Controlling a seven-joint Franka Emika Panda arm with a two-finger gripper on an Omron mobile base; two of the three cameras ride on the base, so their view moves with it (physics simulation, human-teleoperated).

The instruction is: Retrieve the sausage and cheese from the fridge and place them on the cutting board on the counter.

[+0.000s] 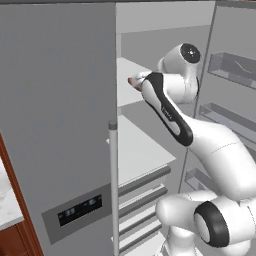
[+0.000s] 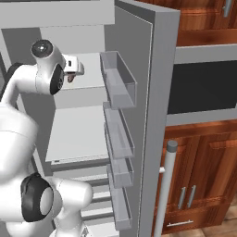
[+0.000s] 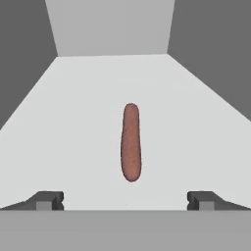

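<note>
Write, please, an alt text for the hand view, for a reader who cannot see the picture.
A thin reddish-brown sausage link lies lengthwise on a white fridge shelf, pointing away from the camera toward the grey back wall. The robot's hand is open, its two dark fingertips spread wide on either side, just short of the sausage's near end.

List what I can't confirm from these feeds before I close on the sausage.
- Cheese: not seen; the arm covers part of the fridge shelves in the left base view.
- Sausage: a reddish sliver in the right base view, otherwise behind the hand.
- Fingers: just the tips, spread wide; height above the shelf unclear.
- Lower shelves: cut off by both base views' bottom edges.
</note>
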